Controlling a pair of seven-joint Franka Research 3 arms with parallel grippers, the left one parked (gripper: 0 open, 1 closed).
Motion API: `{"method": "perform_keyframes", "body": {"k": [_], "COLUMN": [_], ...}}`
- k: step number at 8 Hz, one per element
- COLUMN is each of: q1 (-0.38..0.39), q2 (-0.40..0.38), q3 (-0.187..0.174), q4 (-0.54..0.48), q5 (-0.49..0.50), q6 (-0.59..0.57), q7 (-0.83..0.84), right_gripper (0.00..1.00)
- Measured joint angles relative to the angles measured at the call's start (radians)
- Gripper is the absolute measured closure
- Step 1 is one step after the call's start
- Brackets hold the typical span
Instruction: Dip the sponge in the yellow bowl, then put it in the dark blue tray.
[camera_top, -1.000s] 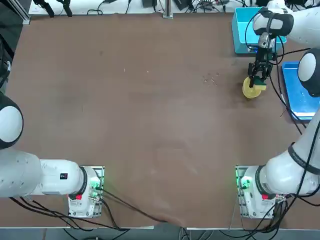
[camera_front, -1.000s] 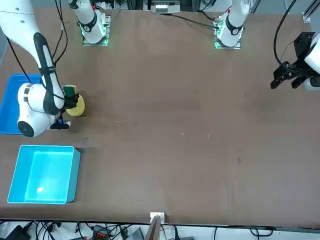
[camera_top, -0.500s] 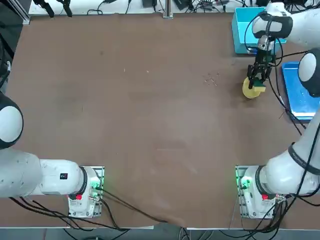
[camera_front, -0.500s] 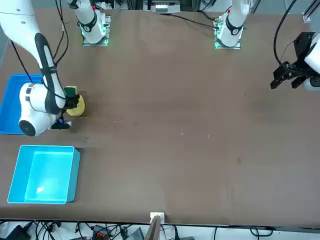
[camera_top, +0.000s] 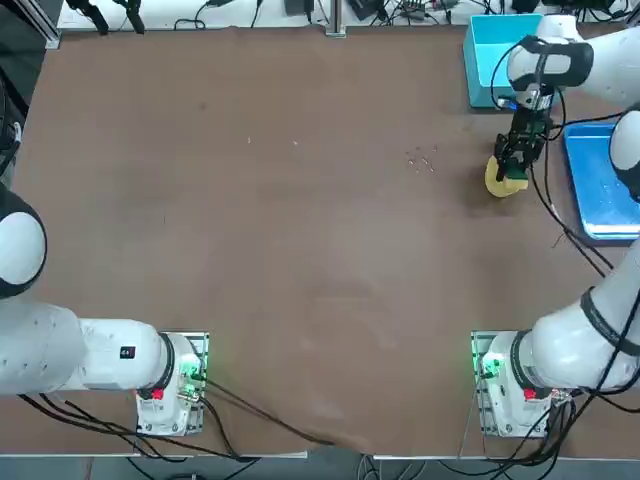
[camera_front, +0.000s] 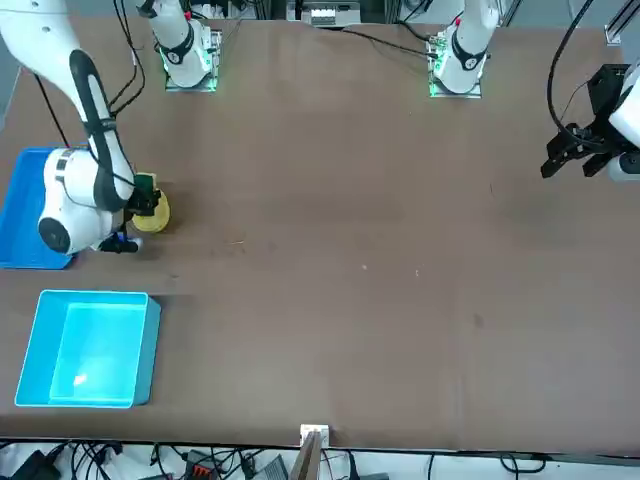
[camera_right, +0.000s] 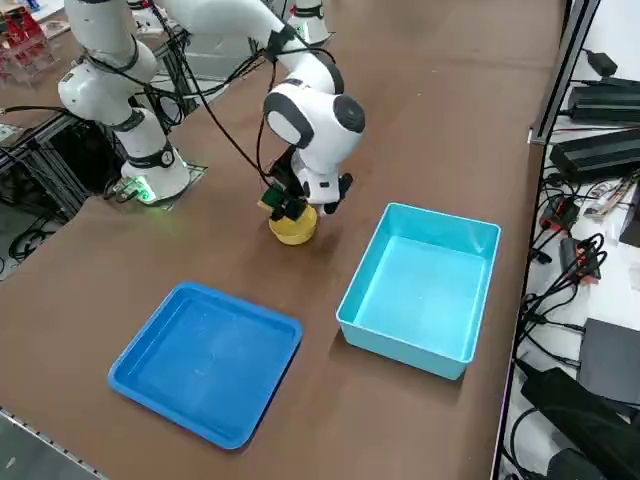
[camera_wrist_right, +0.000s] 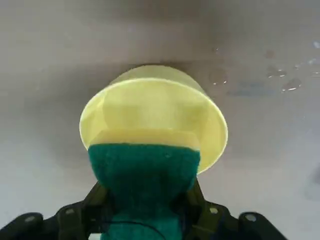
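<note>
Dipping step: right gripper (camera_wrist_right: 145, 210) pinching sponge (camera_wrist_right: 145, 175) over yellow bowl (camera_wrist_right: 150, 105); next, probably lift and carry to dark blue tray (camera_top: 600, 180).

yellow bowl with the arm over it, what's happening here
The right gripper is shut on the sponge, green scouring side toward the wrist camera, and holds it at the yellow bowl, with its yellow edge at the bowl's mouth. This is the dipping step. The dark blue tray sits beside the bowl on the table with nothing in it, so the drop-off is not yet done. A light cyan box sits nearby too.
</note>
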Motion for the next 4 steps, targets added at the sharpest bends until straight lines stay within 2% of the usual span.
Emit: {"method": "perform_keyframes", "body": {"k": [2, 4], "q1": [-0.003, -0.020], "q2": [-0.052, -0.076], "q3": [-0.002, -0.006], "q4": [-0.051, -0.058], "q5": [0.000, 0.000], "q6": [0.051, 0.055], "q7": [0.013, 0.016], "right_gripper": [0.36, 0.36]}}
